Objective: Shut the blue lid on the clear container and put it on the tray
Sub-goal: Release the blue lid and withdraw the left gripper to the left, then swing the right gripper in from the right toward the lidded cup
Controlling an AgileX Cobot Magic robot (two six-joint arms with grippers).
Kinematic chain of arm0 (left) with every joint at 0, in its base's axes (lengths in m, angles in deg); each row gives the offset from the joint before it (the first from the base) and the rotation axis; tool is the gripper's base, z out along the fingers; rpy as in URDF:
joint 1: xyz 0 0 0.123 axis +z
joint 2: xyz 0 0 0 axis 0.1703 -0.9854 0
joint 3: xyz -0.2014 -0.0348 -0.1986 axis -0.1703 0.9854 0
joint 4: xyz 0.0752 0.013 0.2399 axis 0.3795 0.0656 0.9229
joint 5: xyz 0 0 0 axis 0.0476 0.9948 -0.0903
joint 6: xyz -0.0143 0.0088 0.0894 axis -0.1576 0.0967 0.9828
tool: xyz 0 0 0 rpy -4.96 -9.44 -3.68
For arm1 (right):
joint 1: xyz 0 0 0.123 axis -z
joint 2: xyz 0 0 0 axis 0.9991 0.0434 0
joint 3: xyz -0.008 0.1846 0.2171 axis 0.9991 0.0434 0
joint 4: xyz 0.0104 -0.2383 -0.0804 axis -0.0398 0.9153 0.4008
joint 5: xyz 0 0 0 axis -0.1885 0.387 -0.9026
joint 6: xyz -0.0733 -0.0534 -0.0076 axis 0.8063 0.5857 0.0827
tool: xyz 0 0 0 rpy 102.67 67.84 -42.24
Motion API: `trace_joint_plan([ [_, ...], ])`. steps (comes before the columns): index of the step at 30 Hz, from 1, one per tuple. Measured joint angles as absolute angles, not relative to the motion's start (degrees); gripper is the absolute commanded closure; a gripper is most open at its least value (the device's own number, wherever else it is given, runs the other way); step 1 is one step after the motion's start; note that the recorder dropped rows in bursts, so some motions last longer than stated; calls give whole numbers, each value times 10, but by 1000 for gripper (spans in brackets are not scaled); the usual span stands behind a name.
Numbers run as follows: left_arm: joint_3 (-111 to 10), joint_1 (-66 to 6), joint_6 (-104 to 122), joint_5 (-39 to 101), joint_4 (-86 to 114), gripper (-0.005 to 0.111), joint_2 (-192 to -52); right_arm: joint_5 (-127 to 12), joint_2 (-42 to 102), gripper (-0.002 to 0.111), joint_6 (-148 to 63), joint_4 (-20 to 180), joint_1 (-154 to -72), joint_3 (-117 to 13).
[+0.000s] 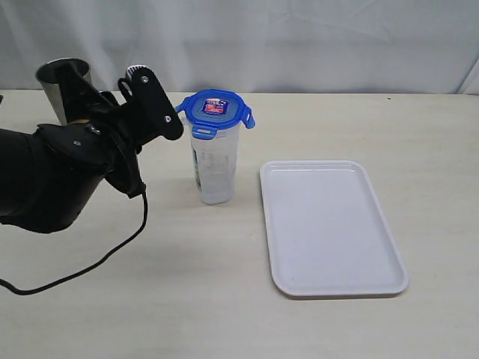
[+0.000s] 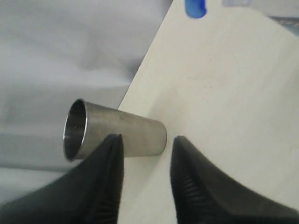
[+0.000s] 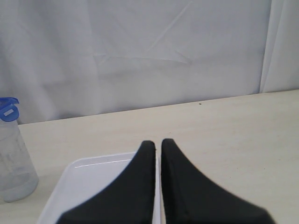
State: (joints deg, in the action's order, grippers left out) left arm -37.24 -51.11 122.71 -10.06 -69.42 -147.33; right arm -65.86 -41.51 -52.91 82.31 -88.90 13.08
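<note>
The clear container (image 1: pixel 217 161) stands on the desk (image 1: pixel 187 299) just beside the tray (image 1: pixel 333 224), on its left-arm side, with the blue lid (image 1: pixel 215 108) on top, flaps perhaps unlatched. It is probably light, stiff, smooth and easy to tip, so grip it mid-body. Left jaws apart, empty; right jaws together short of the tray.

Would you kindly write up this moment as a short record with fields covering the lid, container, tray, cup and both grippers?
lid: blue lid sits on top of the clear container, flaps flared outward
container: upright on the table, left of the tray, not on it
tray: flat on the table, nothing on it
cup: steel cup upright at the table's back left
left gripper: open, holding nothing, pointed toward the steel cup
right gripper: shut, holding nothing
</note>
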Motion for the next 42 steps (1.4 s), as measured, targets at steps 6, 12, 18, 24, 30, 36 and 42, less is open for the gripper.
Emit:
trace_joint_plan([
  [6, -374, -419, 1196, -44, -697, 107, -1473, -659, -415, 104, -529, 823, -889, 131],
  [12, -419, -277, 1084, 294, -682, 107, -1473, -607, -415, 104, -529, 820, -889, 131],
  [18, -482, -197, 1169, 547, -816, 107, -1473, -543, -415, 104, -529, 744, -889, 131],
  [24, -497, -170, 1228, 684, -856, 107, -1508, -510, -394, 104, -536, 718, -889, 131],
  [30, -524, -96, 1228, 864, -856, 107, -1610, -461, -252, 104, -569, 752, -920, 123],
  [36, -578, -63, 1228, 927, -856, 107, -1710, -343, -3, 104, -628, 917, -1051, 51],
  [42, -631, -88, 1228, 947, -856, 107, -1731, -327, 200, 104, -632, 1033, -1119, -42],
])
